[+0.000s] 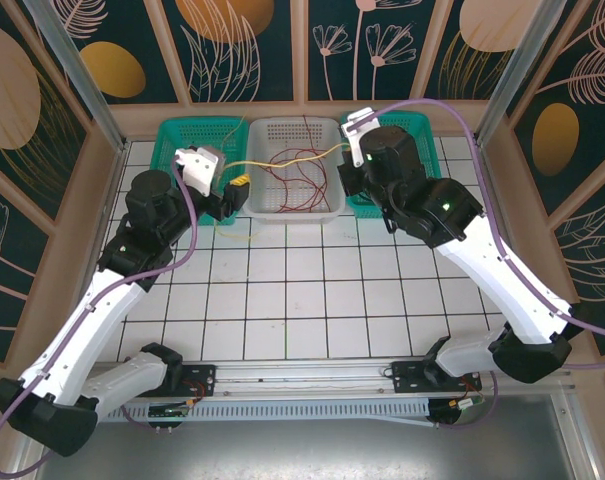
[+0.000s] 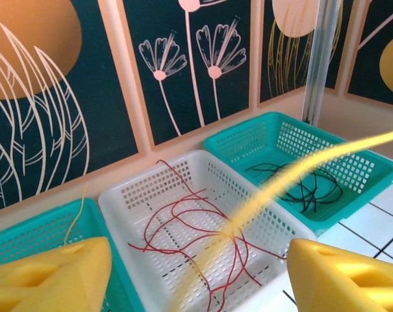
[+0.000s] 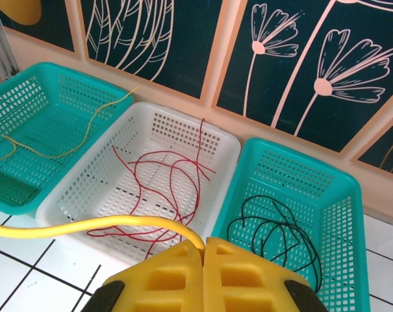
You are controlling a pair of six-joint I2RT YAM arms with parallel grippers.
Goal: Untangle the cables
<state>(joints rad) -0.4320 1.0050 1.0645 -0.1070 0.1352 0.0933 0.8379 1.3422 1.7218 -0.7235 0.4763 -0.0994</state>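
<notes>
Yellow cable (image 1: 282, 158) (image 3: 86, 224) (image 2: 300, 172): drawn out in the air over the near rim of the white basket (image 1: 294, 122) (image 3: 177, 127), running from the right gripper toward the left gripper.
Right gripper (image 3: 204, 250): yellow fingers pressed together, clamped on that cable.
Left gripper (image 2: 199, 253) (image 1: 237, 192): fingers spread wide; the cable passes between them, blurred.
Red cables (image 1: 297, 180) (image 3: 164, 188) (image 2: 196, 227): loose loops lying in the white basket.
Black cables (image 3: 274, 234) (image 2: 306, 185): coiled in the right teal basket (image 3: 300, 169).
Second yellow cable (image 3: 73, 146): thin strand in the left teal basket (image 3: 27, 84).
Table (image 1: 302, 290): white tiles with dark grid lines, baskets in a row at its far edge.
Walls (image 1: 382, 40): dark panels with painted flowers, leaves and orange discs.
</notes>
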